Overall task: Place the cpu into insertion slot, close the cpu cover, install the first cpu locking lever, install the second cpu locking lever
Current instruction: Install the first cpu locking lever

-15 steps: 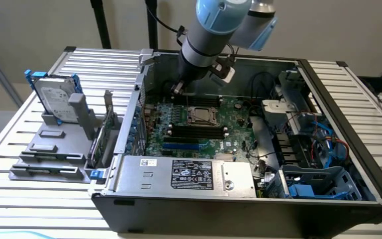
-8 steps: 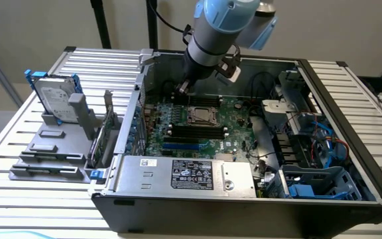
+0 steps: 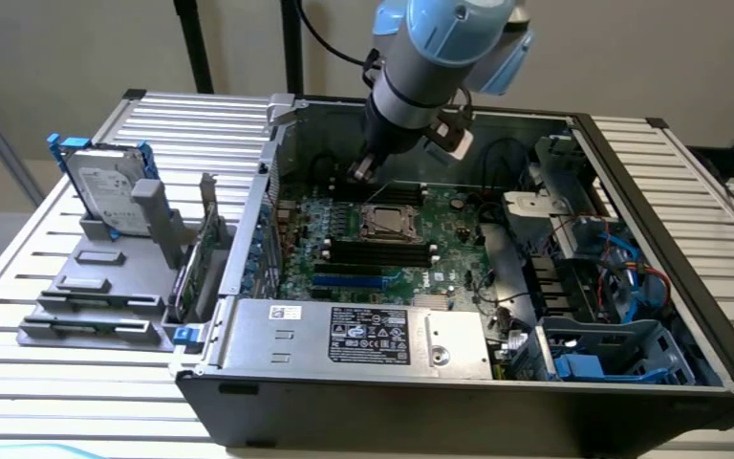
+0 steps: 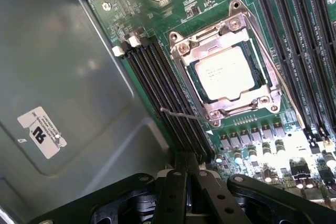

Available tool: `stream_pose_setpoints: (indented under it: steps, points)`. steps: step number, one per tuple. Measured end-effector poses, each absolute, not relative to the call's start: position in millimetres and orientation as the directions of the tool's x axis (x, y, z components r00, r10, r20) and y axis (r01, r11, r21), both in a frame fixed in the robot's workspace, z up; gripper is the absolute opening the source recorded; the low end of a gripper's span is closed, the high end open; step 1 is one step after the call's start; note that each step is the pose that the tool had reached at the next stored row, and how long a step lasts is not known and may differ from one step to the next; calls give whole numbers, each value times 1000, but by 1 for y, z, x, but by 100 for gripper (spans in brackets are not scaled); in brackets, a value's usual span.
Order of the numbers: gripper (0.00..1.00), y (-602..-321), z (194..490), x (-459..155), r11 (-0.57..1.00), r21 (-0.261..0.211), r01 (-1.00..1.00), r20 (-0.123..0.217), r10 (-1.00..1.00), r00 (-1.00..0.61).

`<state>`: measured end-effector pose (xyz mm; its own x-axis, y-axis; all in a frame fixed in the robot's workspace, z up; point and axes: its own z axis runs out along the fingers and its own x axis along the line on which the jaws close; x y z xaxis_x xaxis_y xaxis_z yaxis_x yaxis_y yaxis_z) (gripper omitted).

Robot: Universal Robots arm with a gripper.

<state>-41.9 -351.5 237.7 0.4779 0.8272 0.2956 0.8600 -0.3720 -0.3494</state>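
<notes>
The cpu [image 4: 226,73], a pale square chip, lies in the insertion slot [image 3: 390,221] on the green motherboard. The silvery cpu cover [image 4: 195,50] lies flat over it, framing the chip. One thin locking lever [image 4: 181,114] sticks out sideways from the socket corner over the black memory slots. A second lever [image 4: 286,90] runs along the opposite edge of the socket. My gripper [image 4: 186,163] is shut with nothing between its fingers. It hangs just above the memory slots, beside the sideways lever's end. In the exterior view the gripper [image 3: 363,173] is just behind the socket.
Black memory slots [image 4: 168,90] flank the socket on both sides. The grey case wall [image 4: 63,77] with a white sticker stands close beside the gripper. A power supply [image 3: 360,335] fills the case front, drive cages and cables [image 3: 596,277] the exterior view's right. A hard drive [image 3: 106,191] stands outside.
</notes>
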Motion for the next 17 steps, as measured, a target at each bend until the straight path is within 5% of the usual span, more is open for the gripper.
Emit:
stream_pose_setpoints:
  steps: [17]
  points:
    - [11,-351,217,-45,-391,-309,867,287,831,477]
